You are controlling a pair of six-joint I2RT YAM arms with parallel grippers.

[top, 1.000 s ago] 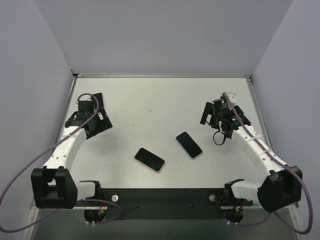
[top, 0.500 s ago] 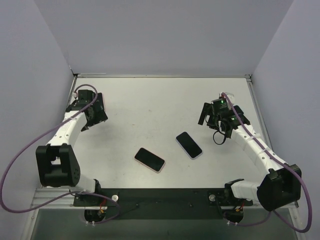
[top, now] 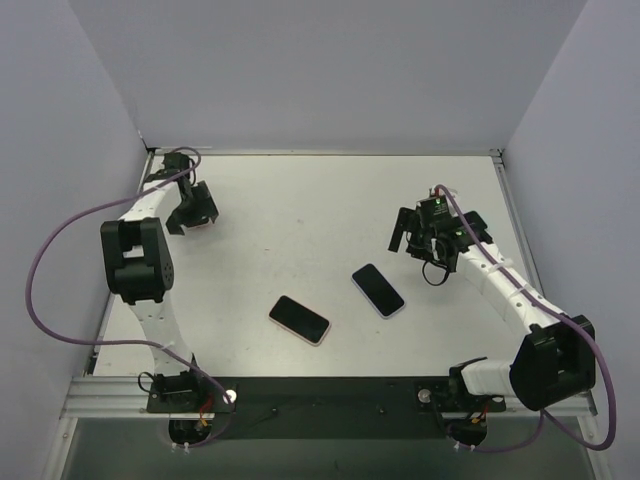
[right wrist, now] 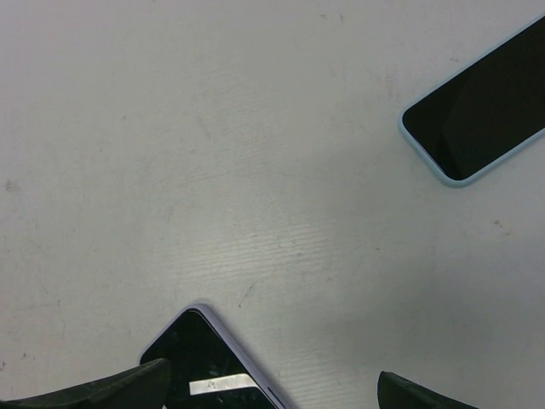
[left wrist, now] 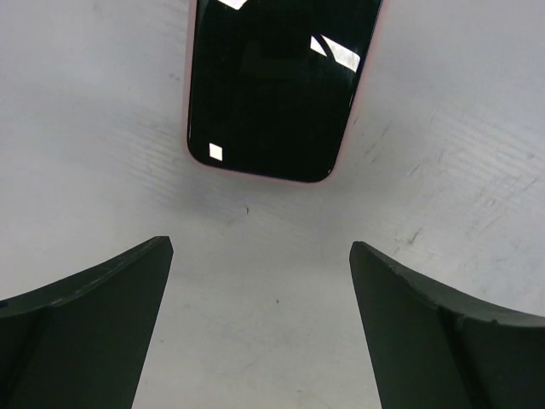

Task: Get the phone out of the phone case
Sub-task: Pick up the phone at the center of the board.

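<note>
Nearest us, 1 black slab phone in a pink-edged case [top: 299, 319] lies flat on the white table [top: 300, 200]. Just beyond it is 1 black phone in a pale lavender case [top: 378, 290]. Right gripper [top: 408, 238] hovers near that one, left gripper [top: 197, 215] is far-left, well apart. Both are spread wide and empty. We judge this the approach step. Next, 1 arm pins a case and the other peels the rim.

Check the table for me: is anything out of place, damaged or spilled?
Nothing stands out. The pink-cased phone and the pale-cased phone lie flat, screen up, apart from each other, both at a slant mid-table, with no cracks that I can see. The table shows only faint scuff marks.
</note>
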